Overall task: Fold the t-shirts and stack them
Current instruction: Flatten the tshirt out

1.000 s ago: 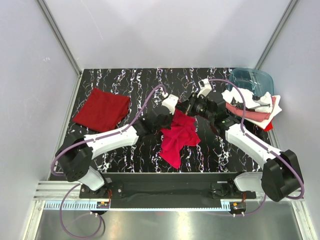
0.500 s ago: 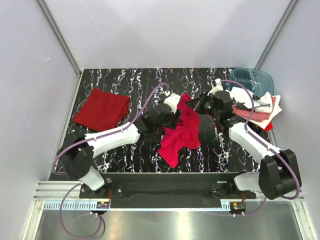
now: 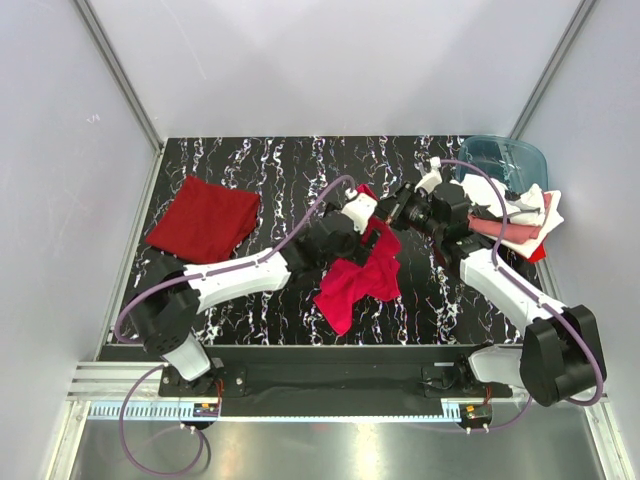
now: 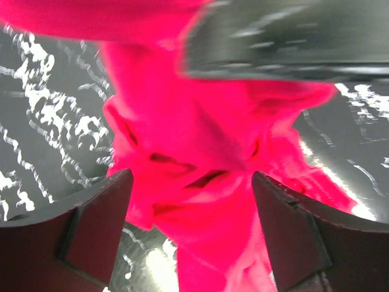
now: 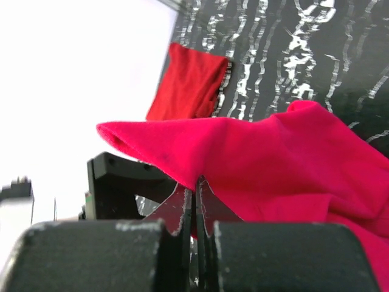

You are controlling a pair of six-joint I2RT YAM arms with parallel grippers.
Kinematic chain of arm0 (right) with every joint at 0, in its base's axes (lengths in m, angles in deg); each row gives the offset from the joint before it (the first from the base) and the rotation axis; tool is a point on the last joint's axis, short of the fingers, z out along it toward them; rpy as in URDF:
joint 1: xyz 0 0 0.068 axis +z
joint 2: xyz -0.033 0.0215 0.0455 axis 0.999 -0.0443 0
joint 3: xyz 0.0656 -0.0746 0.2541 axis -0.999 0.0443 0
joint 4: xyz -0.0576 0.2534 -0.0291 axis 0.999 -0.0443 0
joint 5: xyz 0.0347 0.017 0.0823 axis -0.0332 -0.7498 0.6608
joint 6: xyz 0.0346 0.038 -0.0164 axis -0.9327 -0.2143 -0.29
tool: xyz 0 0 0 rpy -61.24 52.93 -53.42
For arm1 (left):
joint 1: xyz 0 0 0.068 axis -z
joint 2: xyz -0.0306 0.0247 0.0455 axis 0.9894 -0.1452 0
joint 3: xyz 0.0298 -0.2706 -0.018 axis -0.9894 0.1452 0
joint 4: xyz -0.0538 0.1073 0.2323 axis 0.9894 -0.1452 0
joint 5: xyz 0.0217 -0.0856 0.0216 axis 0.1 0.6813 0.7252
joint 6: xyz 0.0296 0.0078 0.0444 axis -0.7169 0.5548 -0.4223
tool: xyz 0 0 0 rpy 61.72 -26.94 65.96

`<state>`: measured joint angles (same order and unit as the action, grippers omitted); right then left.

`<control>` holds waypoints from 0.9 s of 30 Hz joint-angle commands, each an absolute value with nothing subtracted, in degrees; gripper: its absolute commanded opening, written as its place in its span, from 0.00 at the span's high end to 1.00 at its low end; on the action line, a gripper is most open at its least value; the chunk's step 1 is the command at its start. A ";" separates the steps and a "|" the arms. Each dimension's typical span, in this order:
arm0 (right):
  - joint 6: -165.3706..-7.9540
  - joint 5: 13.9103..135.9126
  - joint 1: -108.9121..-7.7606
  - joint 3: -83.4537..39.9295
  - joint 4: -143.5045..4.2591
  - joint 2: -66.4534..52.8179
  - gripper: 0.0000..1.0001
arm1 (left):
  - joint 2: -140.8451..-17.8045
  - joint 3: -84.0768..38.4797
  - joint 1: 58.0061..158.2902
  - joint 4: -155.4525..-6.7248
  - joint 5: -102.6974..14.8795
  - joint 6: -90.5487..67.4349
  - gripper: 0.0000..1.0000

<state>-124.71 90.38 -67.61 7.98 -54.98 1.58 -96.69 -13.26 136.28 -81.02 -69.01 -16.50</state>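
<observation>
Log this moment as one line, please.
left gripper: open, facing crimson t-shirt | right gripper: shut on crimson t-shirt | dark red t-shirt: folded

Tabletop [image 3: 250, 165] is black with white marble-ish streaks all over, and the same pattern shows up close in both wrist views. Far right corner has a see-through blue-teal plastic tub [image 3: 503, 158], though you only really see its far rim and wall. Plain white walls [image 3: 330, 60] box everything in, with silver metal posts [image 3: 118, 75] slanting up from the back corners. A shiny metal shelf [image 3: 330, 450] runs along the near edge.
</observation>
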 commanded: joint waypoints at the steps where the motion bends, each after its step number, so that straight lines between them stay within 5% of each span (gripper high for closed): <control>1: -126.34 93.81 -67.60 8.26 -49.52 3.95 1.00 | -94.88 -13.47 138.51 -74.05 -70.19 -20.67 0.11; 6: -127.84 95.75 -67.60 8.52 -47.67 3.60 1.00 | -99.10 -17.33 139.30 -75.98 -75.18 -19.89 0.16; 11: -127.84 95.22 -67.69 9.05 -47.76 4.30 1.00 | -100.69 -20.24 139.04 -80.47 -84.24 -17.43 0.84; 13: -127.40 94.96 -67.60 9.14 -48.11 4.30 0.97 | -99.90 -19.80 138.69 -80.64 -84.08 -16.90 1.00; 15: -126.26 93.13 -67.51 8.96 -49.59 4.22 0.78 | -97.80 -18.93 138.34 -80.64 -82.15 -16.72 1.00; 23: -118.00 76.95 -67.78 6.41 -62.08 3.69 0.40 | -94.19 -21.82 137.99 -92.23 -75.83 -15.75 1.00; 27: -115.45 73.95 -67.95 7.20 -62.09 4.65 0.35 | -94.09 -22.52 136.67 -98.03 -74.67 -16.19 1.00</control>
